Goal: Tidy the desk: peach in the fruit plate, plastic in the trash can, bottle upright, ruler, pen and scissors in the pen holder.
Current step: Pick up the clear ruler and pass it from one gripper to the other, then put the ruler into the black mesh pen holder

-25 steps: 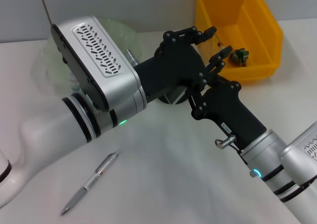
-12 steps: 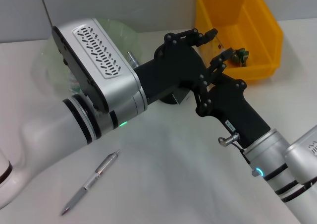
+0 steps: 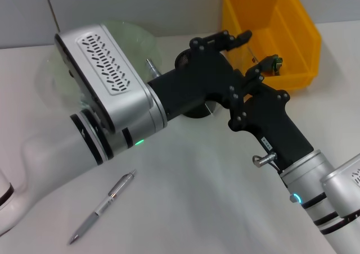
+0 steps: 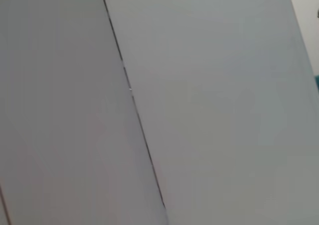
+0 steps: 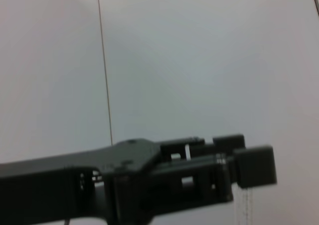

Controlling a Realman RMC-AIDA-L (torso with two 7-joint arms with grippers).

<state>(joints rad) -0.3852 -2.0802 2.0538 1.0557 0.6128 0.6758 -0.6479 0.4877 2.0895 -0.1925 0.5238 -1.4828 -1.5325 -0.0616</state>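
While the plastic [image 5: 244, 202] hangs as a faint clear strip at the grippers, it sits above the near edge of the yellow bin [image 3: 292, 37], off the table. The right wrist view shows the strip dangling just under black fingertips. Right gripper [image 3: 264, 67] is just beside and below the left one, also at the bin's near wall; whether it is open or closed I cannot tell, the tips are hidden against the bin. Both black hands nearly touch, left arm coming in from the left across the middle, right arm rising from the lower right. Small dark green thing [image 3: 275, 63] lies inside the bin near the front wall, partly covered by the left gripper. Under the left wrist a dark round holder [image 3: 197, 112] stands on the table, mostly hidden by the arm. Thin metal tip [image 3: 151, 66] pokes up beside the arm, what it belongs to is unclear. Pen [image 3: 104, 206] lies flat on the white table [image 3: 185, 198], well apart from the holder, toward the near left. Pale green glass plate [image 3: 138, 35] is at the back left, half behind the left arm. Left wrist view shows only a grey wall [image 4: 209, 105] with a seam.
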